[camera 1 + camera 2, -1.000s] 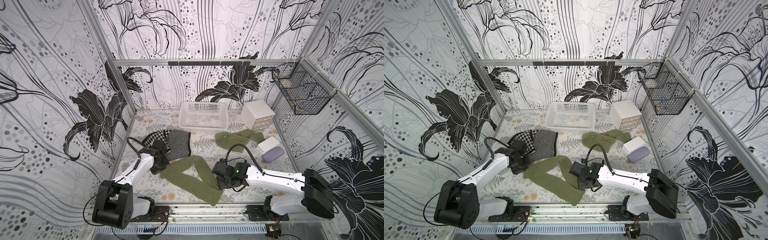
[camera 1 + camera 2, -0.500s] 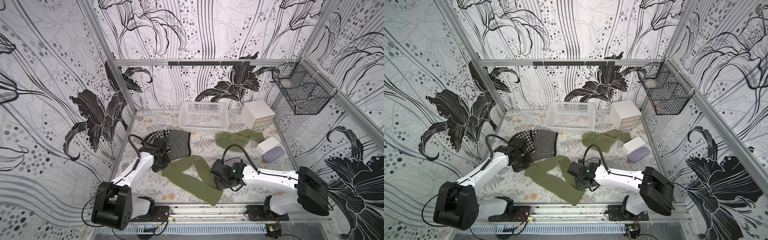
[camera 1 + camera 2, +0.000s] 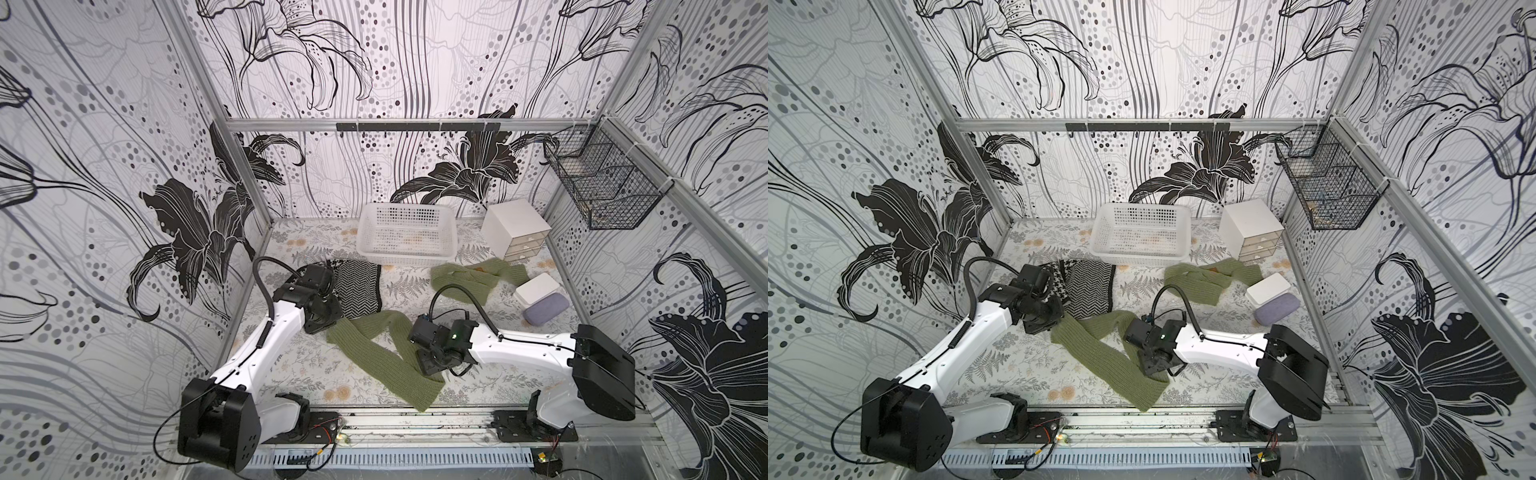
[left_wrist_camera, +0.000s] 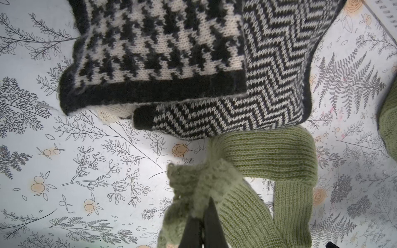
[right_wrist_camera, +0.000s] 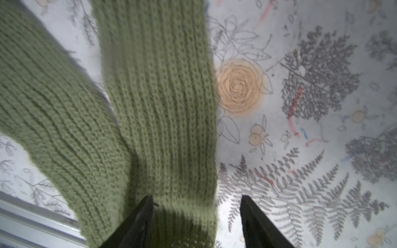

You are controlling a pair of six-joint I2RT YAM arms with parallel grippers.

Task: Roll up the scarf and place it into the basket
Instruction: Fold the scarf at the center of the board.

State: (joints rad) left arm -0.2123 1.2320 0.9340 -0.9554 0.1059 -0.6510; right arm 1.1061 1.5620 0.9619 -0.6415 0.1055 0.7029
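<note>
On the near half of the mat (image 3: 316, 374), in a top view, my right gripper (image 3: 430, 368) has slid sideways onto the scarf (image 3: 374, 353). The scarf lies in a loose green V, well short of the basket (image 3: 365, 232) (rolling not yet begun, I judge). In the left wrist view, my left gripper (image 4: 203, 223) is clamped on the scarf's fuzzy end. In the right wrist view, my jaws stand apart, straddling a ribbed band's edge.

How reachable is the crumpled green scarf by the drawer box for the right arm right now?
Probably reachable: the right gripper is open and gripping nothing, and the table between it and the crumpled green scarf looks bare.
</note>
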